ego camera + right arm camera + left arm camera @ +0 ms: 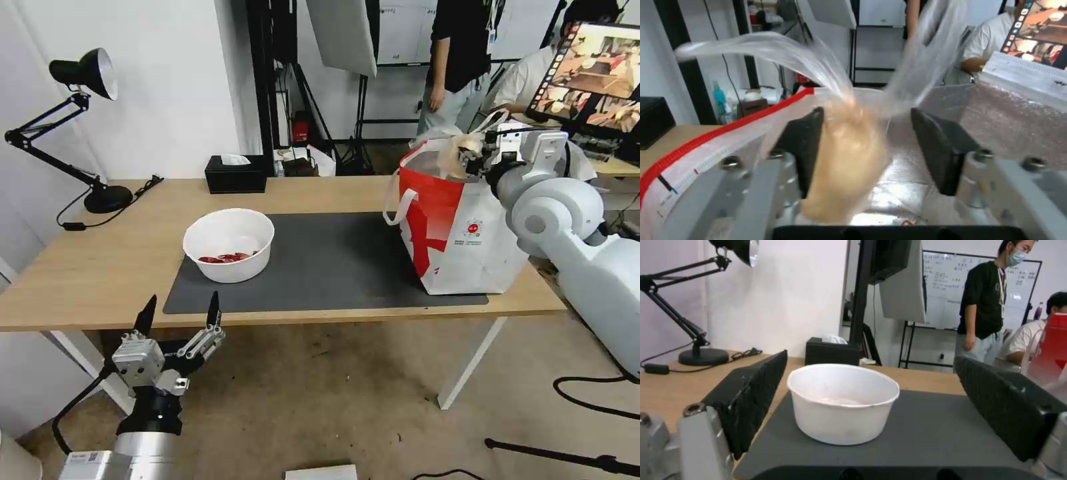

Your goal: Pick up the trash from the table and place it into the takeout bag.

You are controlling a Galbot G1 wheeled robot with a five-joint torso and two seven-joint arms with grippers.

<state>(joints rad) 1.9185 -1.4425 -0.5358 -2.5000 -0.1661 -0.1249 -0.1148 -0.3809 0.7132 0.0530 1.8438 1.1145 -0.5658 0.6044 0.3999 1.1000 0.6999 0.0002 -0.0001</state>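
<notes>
- Over the takeout bag (pixel 460 233) mouth, far right: right gripper (pixel 867 146) spread wide, clear bag with bun (pixel 849 156) dropping between the pads; clear the handles before retracting.
- Near left, below the table (pixel 100 267) edge: left gripper (pixel 179 313) wide, empty, facing the bowl (pixel 229 245) on the mat.

The takeout bag (pixel 460 233) is red and white with silver foil lining and a small round red logo. At its nine o'clock sits a white bowl (pixel 229 244) holding red scraps — on a dark grey mat (pixel 333 267) over the light-wood counter (pixel 100 267). The bun (pixel 849 160) is beige in clear plastic.
</notes>
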